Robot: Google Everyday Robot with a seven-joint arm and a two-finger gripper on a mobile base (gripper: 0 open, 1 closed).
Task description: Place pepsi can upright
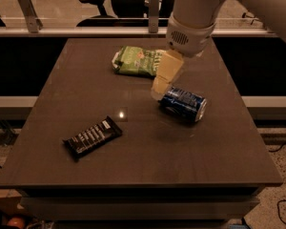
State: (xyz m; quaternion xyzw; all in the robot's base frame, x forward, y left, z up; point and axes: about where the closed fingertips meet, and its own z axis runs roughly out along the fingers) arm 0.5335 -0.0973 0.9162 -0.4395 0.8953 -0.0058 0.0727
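Can (183,104) lies on its side on table (205,151), right of centre, silver end facing right. Gripper (158,90) hangs tilted just beside the can's left end; its opening state cannot be determined. Green bag (136,61) lies behind gripper; black bar (92,137) lies front-left, well apart
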